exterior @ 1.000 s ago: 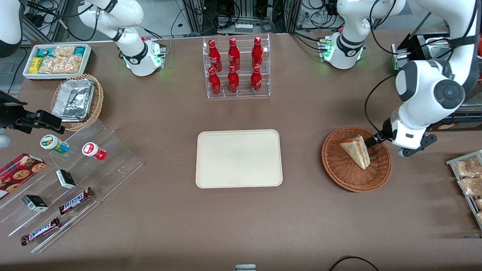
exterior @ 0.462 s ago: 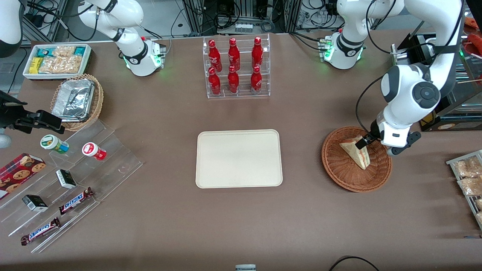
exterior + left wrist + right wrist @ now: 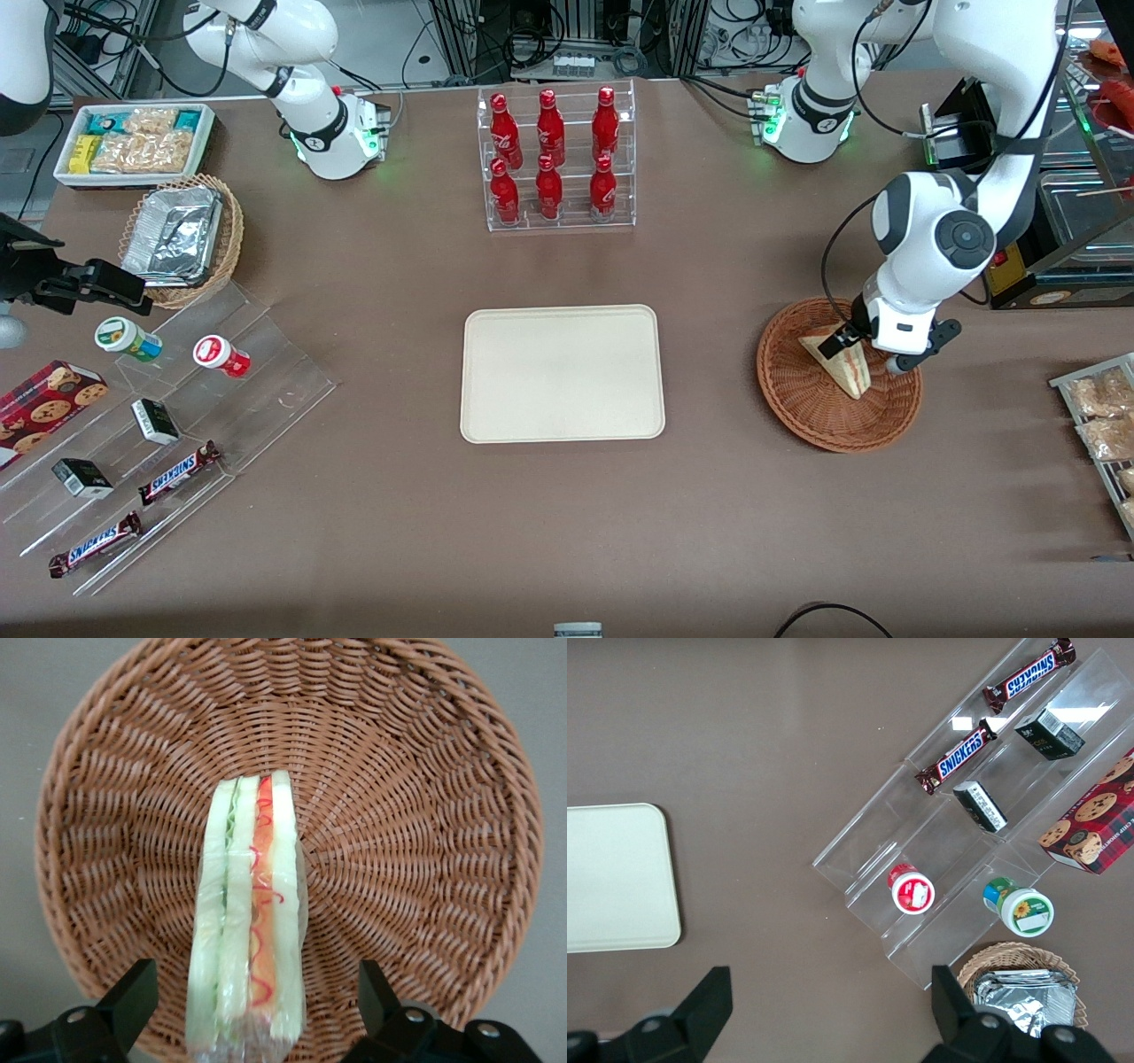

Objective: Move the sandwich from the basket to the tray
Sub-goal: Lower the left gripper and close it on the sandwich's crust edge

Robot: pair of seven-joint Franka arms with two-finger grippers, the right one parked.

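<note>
The sandwich (image 3: 842, 365) (image 3: 248, 921), a wrapped wedge of pale bread with red and green filling along its cut edge, stands on edge in the reddish-brown wicker basket (image 3: 802, 403) (image 3: 416, 815) toward the working arm's end of the table. My left gripper (image 3: 849, 344) (image 3: 252, 1005) hangs just above the wedge's thick end, open, one finger on each side and both clear of the bread. The cream tray (image 3: 562, 372) (image 3: 616, 877) lies flat at the table's middle with nothing on it.
A clear rack of red bottles (image 3: 555, 159) stands farther from the front camera than the tray. A metal rack of snack packets (image 3: 1103, 425) sits at the working arm's table edge. A foil-lined tan basket (image 3: 182, 237), a white bin (image 3: 135, 142) and an acrylic snack stand (image 3: 159, 425) lie toward the parked arm's end.
The left arm has come down over the basket, bringing the gripper closer to the sandwich's thick end. The sandwich has not moved.
</note>
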